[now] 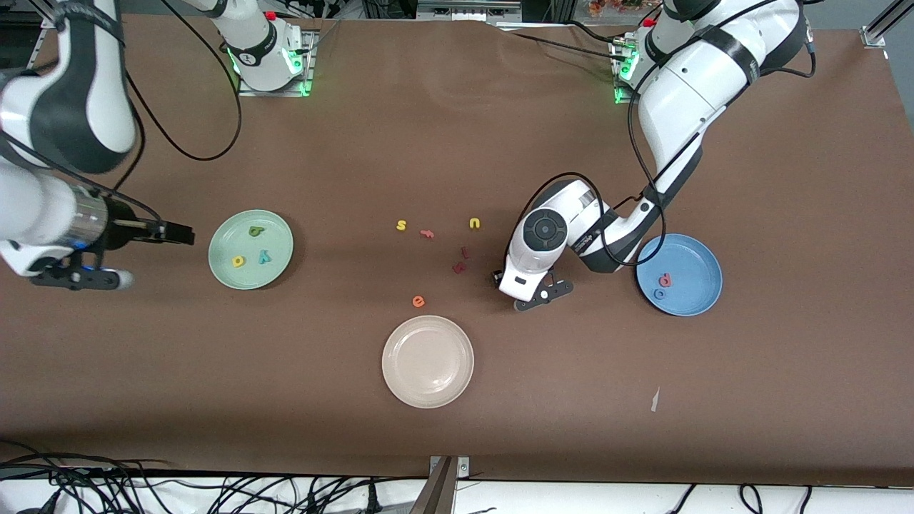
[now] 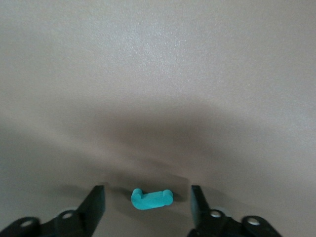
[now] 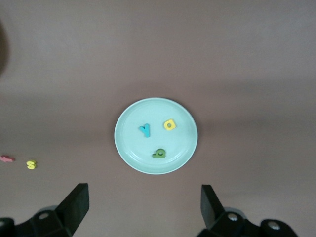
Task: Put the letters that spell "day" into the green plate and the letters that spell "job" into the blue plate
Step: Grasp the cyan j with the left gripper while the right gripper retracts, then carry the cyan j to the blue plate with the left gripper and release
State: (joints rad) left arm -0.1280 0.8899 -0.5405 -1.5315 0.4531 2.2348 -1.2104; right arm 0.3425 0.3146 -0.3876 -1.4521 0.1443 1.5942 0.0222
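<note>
A: Item one — my left gripper (image 2: pixel 147 210)?
B: Low at the table, fingers apart either side of the teal "j" (image 2: pixel 151 198), not clamped.
A: Blue plate (image 1: pixel 703 263)?
B: Holds "b" (image 1: pixel 665 280) and "o" (image 1: pixel 660 293).
A: Green plate (image 3: pixel 129 148)?
B: "d" (image 3: pixel 159 153), "a" (image 3: pixel 170 125), "y" (image 3: pixel 144 130) inside — my right gripper (image 3: pixel 143 207) hangs beside it, spread wide.

**Open ground around the cream plate, clutter above it**

Taking the cream plate (image 1: pixel 427 361) as the mark: bare tabletop (image 1: pixel 750 400) lies wide on the side nearer the front camera and toward both ends. Farther from the camera, the orange "e" (image 1: pixel 418 301), dark red pieces (image 1: pixel 460 261), yellow "s" (image 1: pixel 401 225) and "u" (image 1: pixel 475 223) narrow the way. The left tool (image 1: pixel 515 291), low beside them, blocks the stretch toward the blue plate (image 1: pixel 696 300).
</note>
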